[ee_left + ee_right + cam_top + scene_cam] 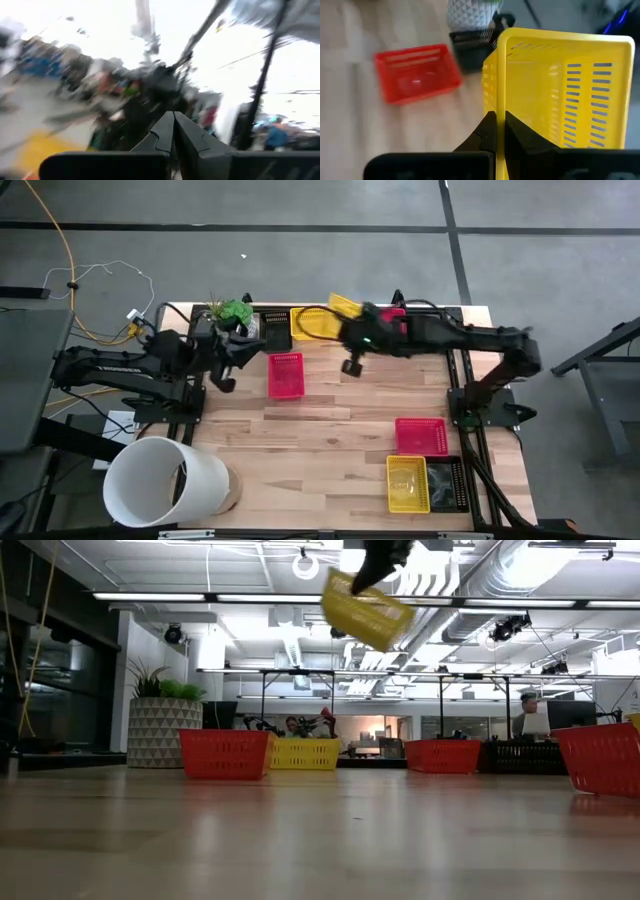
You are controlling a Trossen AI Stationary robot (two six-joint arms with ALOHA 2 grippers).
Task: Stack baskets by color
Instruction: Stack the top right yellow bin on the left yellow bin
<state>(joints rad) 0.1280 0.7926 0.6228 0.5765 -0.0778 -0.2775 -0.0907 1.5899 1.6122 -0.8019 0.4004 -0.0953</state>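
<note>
My right gripper (500, 131) is shut on a yellow basket (560, 90), which it holds high over the table's far middle (367, 610). In the high view this basket (345, 306) shows tilted above a second yellow basket (312, 324) that rests on the table. A pink-red basket (286, 374) stands on its base nearby, and a black basket (275, 328) sits by the plant. At the table's left, my left gripper (173, 137) is raised and shut, with nothing between its fingers. My right gripper pinches one wall of the yellow basket at its rim (501, 107), one finger inside the basket and one outside. The fingers slant downward from the table's right. The basket is lifted well clear of the table and hangs tilted (367, 610).
A pink-red basket (420, 435), a yellow basket (408, 483) and a black basket (446, 485) sit at the near right. A large white bucket (165, 480) lies at the near left corner. A white pot with a green plant (232, 312) stands at the far edge.
</note>
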